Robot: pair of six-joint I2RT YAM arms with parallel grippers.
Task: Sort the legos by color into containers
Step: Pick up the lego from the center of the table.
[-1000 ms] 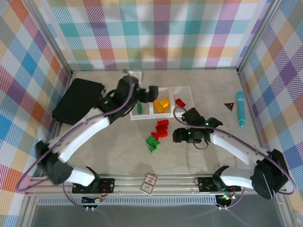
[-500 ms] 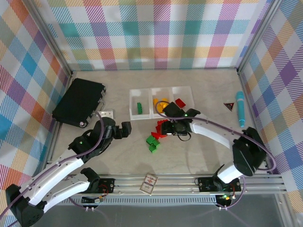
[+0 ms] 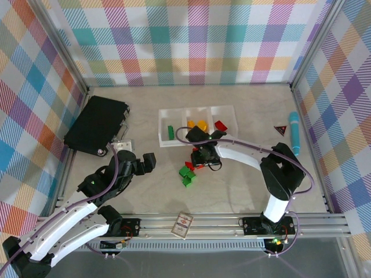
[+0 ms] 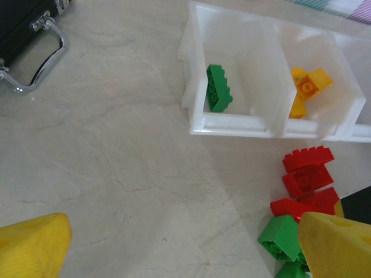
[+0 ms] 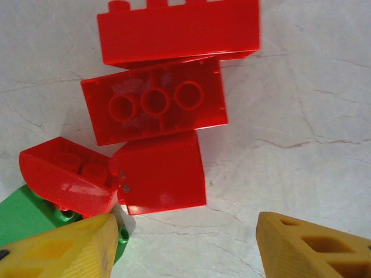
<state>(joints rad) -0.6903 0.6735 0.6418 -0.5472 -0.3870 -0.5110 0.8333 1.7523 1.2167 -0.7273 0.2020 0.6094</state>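
Red legos (image 5: 153, 110) lie just ahead of right tool (image 5: 186, 243) w/ jaws apart.

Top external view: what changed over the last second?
The left end effector withdrew from the containers toward its base, open and empty. The right end effector swung left and now hovers open over the loose red legos. Containers, their contents and the black box stayed put.

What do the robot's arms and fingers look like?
The left arm and right arm are white with black joints, each trailing a purple cable. The left fingers are yellow; the right fingers yellow-orange with cut-out pockets.
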